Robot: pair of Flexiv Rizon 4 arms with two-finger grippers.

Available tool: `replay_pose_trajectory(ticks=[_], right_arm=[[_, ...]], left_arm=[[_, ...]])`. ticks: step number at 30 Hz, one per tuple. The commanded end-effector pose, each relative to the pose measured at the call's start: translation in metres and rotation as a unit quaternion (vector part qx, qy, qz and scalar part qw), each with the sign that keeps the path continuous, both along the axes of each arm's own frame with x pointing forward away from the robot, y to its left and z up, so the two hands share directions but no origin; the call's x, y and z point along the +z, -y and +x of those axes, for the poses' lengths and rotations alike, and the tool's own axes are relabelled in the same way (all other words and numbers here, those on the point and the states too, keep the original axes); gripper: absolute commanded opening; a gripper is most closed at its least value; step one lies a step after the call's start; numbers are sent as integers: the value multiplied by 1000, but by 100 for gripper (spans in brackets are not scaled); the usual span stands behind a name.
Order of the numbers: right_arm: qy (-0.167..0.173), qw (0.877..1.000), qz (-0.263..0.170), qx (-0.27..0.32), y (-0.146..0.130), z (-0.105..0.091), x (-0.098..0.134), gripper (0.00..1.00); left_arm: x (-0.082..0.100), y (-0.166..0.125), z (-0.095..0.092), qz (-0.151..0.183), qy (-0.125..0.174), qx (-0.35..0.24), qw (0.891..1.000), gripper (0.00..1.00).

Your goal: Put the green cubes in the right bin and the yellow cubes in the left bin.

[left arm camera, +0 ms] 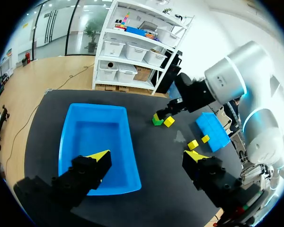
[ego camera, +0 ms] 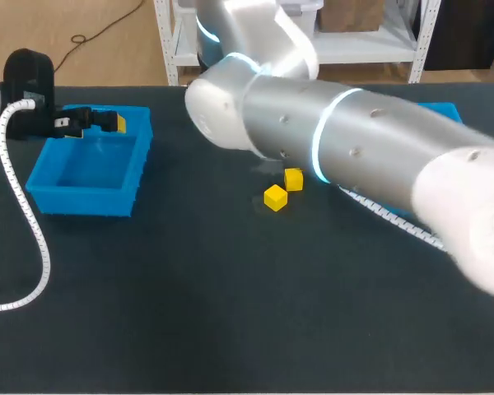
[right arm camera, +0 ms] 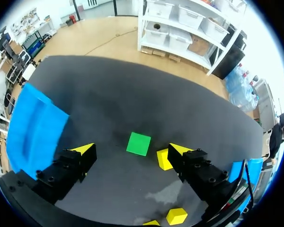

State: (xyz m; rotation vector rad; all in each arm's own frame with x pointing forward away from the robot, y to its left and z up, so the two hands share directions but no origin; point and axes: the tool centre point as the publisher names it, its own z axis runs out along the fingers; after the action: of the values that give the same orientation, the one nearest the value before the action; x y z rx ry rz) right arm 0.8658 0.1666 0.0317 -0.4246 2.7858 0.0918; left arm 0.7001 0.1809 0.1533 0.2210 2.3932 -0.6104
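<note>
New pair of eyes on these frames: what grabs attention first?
The right arm dominates the head view, its silver bulk stretching in from the right past the middle. Its right gripper hangs open over a green cube, with a yellow cube close beside that. The left gripper is open and empty above the left bin.

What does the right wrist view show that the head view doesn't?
Only the right wrist view shows the green cube, on the table between the fingers of the open right gripper, with a yellow cube beside it. Only the head view shows the left gripper over the left bin. Both show the left bin and the two other yellow cubes.
</note>
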Motion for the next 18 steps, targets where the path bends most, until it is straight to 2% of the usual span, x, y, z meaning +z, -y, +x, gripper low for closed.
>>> replay_pose_trajectory(ticks=[1,11,18], right_arm=[[-22,1000,-8,0,-3,5,-6,100],[-29,999,-11,8,-6,1,-13,100],[-32,999,-14,12,-12,5,-21,100]], left_arm=[[-2,-3,0,-6,4,-4,1000,100],[-2,-3,0,-6,4,-4,1000,100],[-2,-3,0,-6,4,-4,1000,100]])
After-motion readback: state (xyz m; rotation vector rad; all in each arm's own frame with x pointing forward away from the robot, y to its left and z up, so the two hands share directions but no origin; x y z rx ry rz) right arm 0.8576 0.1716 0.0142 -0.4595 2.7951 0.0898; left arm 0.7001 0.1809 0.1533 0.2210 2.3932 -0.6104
